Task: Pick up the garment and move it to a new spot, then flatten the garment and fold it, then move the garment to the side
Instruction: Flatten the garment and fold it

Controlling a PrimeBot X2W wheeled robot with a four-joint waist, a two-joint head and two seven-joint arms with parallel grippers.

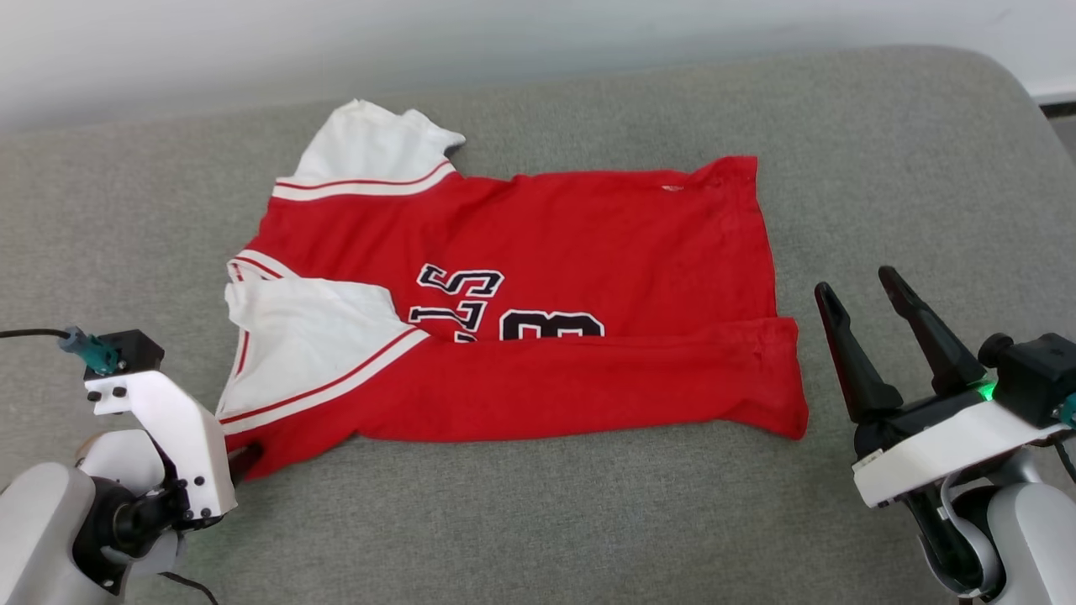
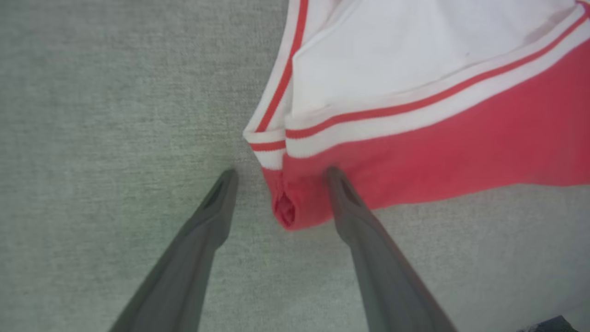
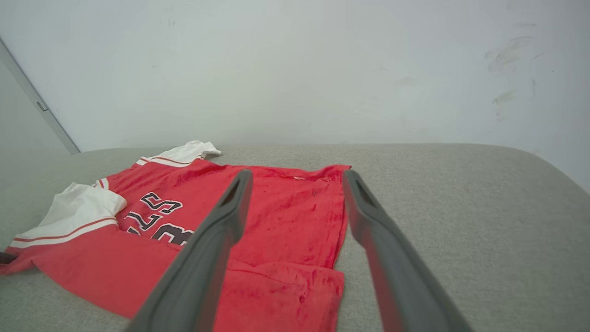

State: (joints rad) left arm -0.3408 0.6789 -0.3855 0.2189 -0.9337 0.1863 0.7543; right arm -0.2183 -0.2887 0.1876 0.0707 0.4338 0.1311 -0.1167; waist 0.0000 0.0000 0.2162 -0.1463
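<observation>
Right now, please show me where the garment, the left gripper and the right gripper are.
garment [image 1: 588, 244]: head view, on the red body.
left gripper [image 2: 281, 171]: left wrist view, midway between its fingertips.
right gripper [image 1: 856, 282]: head view, midway between its fingertips.

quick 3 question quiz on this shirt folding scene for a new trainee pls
1. True or false: the garment has its near long edge folded up over the body, hiding the lower part of the lettering.
2. Fill in: the right pincer, apart from the cloth at the hem end, stands ___.
3. Which pincer straddles the garment's corner below the white sleeve?
A. left pincer
B. right pincer
C. neither

Key: 1 true; 2 open; 3 A
</observation>
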